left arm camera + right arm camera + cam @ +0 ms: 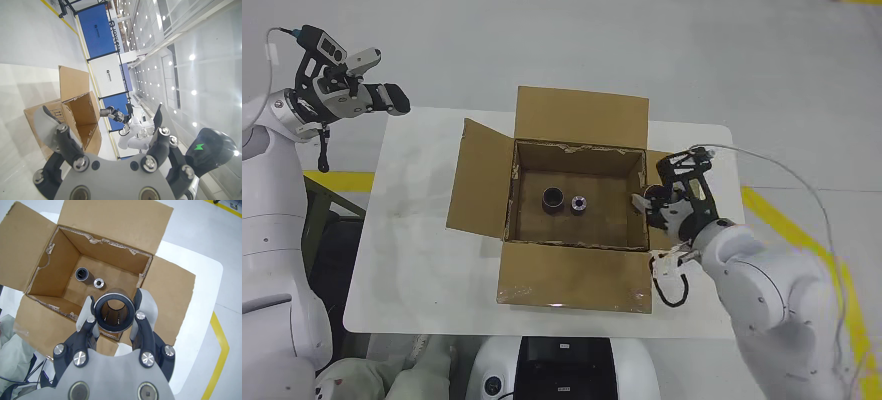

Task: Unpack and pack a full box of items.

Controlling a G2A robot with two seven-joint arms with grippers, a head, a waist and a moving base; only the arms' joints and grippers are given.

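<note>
Desk [412, 250]: open box [572, 282] at centre. Right end effector [114, 296] pinches metal sleeve [114, 313] above box's right wall. Left end effector [394, 97] spread, empty, off desk corner. Big cylinder [554, 201], small cylinder [577, 204] on box floor. Likely mid-transfer; next: clear wall, flap.

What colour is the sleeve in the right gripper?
Sleeve: silver, black end ring; right wrist view.

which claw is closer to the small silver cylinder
Right. The right claw, holding a sleeve, is at the box rim near the cylinder; the left claw is beyond the table's corner.
</note>
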